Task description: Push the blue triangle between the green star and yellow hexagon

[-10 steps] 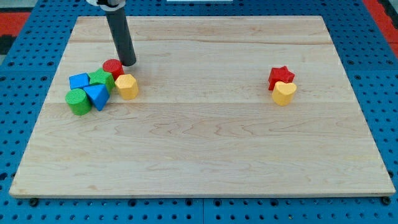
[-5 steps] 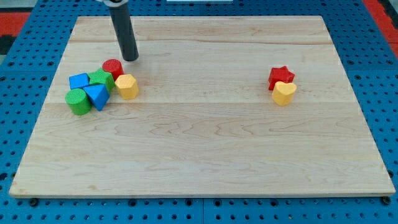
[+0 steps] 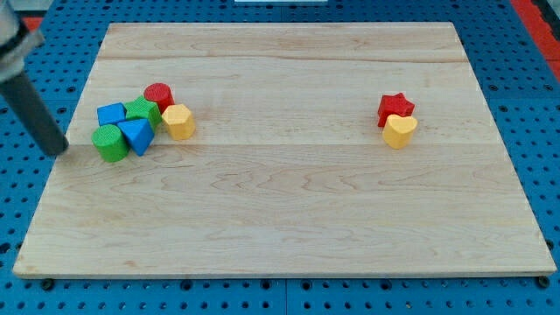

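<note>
The blue triangle (image 3: 137, 135) lies in a cluster at the board's left. The green star (image 3: 141, 111) touches it from above. The yellow hexagon (image 3: 178, 121) sits to its right with a small gap. My tip (image 3: 59, 149) rests at the board's left edge, left of the cluster and a short way from the green cylinder (image 3: 109, 143). The rod looks blurred.
A blue block (image 3: 111, 114) and a red cylinder (image 3: 159, 94) also belong to the cluster. A red star (image 3: 395, 107) and a yellow heart (image 3: 401, 130) sit together at the right. The wooden board (image 3: 289, 192) lies on a blue pegboard.
My tip has swung from above the red cylinder, near the view's top, over to the board's left edge beside the cluster. No block has moved.
</note>
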`<action>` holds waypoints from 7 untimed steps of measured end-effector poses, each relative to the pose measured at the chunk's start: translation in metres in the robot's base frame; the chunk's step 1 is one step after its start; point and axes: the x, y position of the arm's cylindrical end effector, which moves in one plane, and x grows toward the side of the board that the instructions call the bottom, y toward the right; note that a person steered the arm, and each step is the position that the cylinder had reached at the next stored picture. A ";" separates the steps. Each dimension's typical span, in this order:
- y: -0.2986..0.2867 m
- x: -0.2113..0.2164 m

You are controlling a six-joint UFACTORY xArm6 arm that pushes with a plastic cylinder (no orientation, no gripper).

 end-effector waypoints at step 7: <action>0.075 -0.029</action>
